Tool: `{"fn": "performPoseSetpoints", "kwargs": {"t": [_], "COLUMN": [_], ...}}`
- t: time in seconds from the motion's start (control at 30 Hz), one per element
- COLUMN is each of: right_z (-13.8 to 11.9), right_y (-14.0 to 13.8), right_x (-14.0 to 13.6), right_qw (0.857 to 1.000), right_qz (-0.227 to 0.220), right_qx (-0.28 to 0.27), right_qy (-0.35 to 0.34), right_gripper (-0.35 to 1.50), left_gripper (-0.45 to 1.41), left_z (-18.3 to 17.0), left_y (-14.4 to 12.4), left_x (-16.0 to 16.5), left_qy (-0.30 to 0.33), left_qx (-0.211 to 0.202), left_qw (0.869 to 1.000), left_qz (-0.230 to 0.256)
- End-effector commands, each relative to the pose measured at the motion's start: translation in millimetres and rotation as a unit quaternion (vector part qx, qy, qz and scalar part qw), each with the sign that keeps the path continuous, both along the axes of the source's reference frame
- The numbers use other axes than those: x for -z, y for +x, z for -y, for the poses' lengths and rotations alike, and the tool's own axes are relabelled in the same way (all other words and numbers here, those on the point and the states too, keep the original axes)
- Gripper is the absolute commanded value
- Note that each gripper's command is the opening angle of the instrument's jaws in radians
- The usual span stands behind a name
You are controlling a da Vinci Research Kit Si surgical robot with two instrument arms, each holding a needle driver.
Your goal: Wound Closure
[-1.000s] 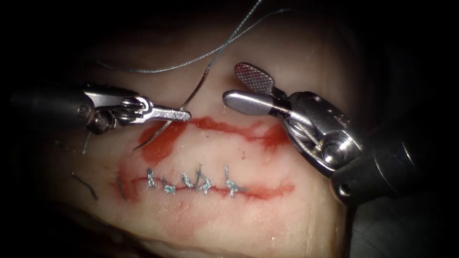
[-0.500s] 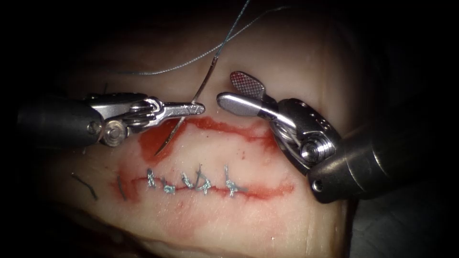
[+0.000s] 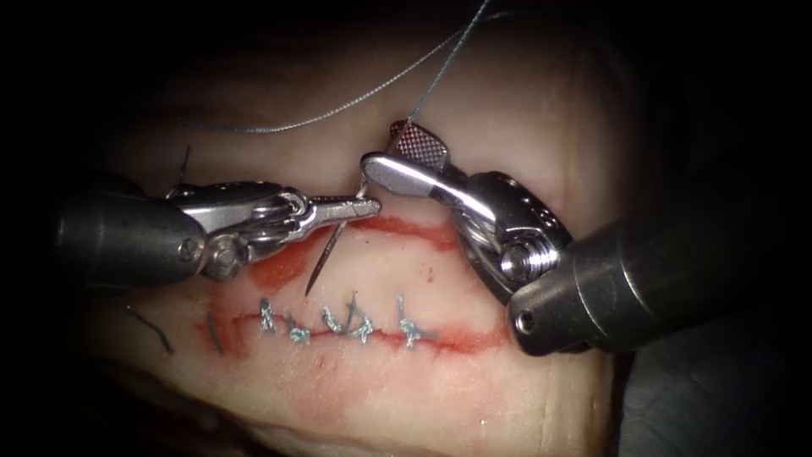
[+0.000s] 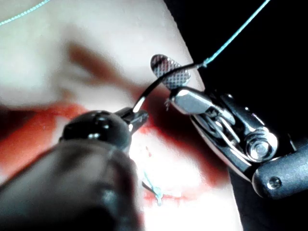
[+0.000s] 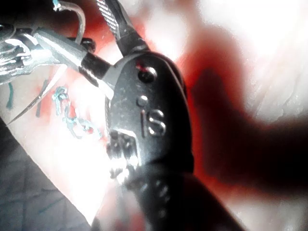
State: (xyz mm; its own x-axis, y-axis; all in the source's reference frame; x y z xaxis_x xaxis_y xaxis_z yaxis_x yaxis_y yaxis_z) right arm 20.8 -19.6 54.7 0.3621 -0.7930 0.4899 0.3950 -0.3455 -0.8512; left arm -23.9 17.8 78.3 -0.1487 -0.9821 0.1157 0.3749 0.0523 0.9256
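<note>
endoscope view: the left end effector is clamped on the needle about midway along its curve, above the tissue. below that end effector the needle's sharp end hangs free over the red fluid, clear of the tissue and pointing toward the row of stitches. above the end effector the needle's back half rises toward the right end effector, which stands wide, one jaw on each side of the needle's tail and gripping nothing. from the tail, the thread runs up past the right end effector and also sweeps away over the tissue beyond the left tool. the open cut lies just under both end effectors; the stitched cut sits nearer the camera, with cut thread ends beyond its left end.

left wrist view: the left end effector grips the needle, whose arc passes in front of the right end effector's spread jaws to the thread.

right wrist view: the needle's point shows beside the stitches.
</note>
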Motion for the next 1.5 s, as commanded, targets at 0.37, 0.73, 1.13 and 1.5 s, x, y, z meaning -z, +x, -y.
{"fn": "performPoseSetpoints", "kwargs": {"t": [0.37, 0.73, 1.13, 1.5], "right_z": [-0.2, -0.4, -1.5, -5.5], "right_y": [1.2, 0.8, -1.8, -1.8], "right_x": [-1.1, -1.5, -2.8, -0.3], "right_qw": [1.0, 0.997, 0.956, 0.952], "right_qz": [-0.02, -0.027, 0.123, 0.137], "right_qx": [0.023, 0.034, 0.081, 0.056], "right_qy": [0.007, -0.069, -0.253, -0.269], "right_gripper": [-0.35, -0.35, -0.35, -0.35], "left_gripper": [-0.45, 0.86, 0.73, 1.25], "left_z": [0.0, -0.8, -9.2, -8.3], "left_y": [-0.5, -0.2, 8.9, 10.1], "left_x": [-0.8, -0.7, 2.5, -2.9], "left_qy": [-0.001, -0.068, -0.318, -0.251], "left_qx": [-0.006, -0.037, -0.001, -0.068], "left_qw": [1.0, 0.996, 0.935, 0.956], "left_qz": [0.004, 0.034, 0.16, 0.139]}}
